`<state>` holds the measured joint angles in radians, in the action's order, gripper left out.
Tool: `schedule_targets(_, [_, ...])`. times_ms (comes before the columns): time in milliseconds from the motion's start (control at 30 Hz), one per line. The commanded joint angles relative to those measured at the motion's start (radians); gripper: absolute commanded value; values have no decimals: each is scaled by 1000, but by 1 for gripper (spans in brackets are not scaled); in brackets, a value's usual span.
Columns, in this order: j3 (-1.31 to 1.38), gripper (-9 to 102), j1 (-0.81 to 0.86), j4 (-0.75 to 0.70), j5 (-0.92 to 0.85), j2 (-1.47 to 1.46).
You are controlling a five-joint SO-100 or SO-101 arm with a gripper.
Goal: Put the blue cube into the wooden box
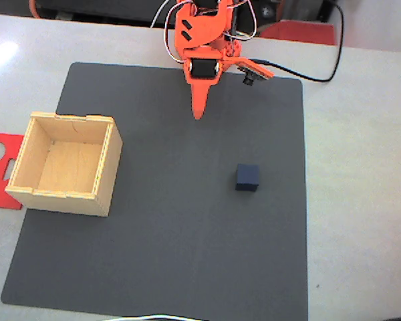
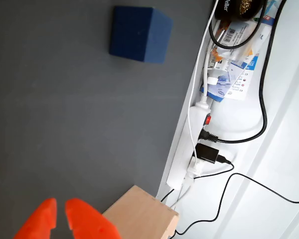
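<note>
1. Hanging over the far edge of the dark mat in the fixed view, the orange gripper points its tip down toward the mat, holding nothing.
2. In the wrist view its two orange fingertips sit almost together, with just a thin slit between them.
3. The blue cube rests on the mat, well apart from the gripper, toward the right in the fixed view.
4. The wooden box stands open-topped at the mat's left edge, far from the cube.
5. A flat red piece lies just beside the box, off the mat.
</note>
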<state>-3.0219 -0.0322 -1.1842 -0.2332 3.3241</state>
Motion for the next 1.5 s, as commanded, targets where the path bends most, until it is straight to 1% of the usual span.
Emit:
schedule_targets(0, [3,0,-11,8,-14,15])
schedule_targets(733, [3,1,-11,8,-14,15])
schedule_targets(767, [0,2,-23,23,-11,15])
schedule_targets(867, [-14,11,-69,103,29,17])
schedule_targets(967, [21,14,-115,178,43,-8])
schedule_targets(1033, [87,14,-130,244,58,-114])
schedule_targets(1133, [236,15,-135,360,81,-390])
schedule_targets(1233, [402,15,-135,431,114,-624])
schedule_targets(1333, [597,15,-147,420,169,-828])
schedule_targets(1467, [816,17,-178,344,256,-1058])
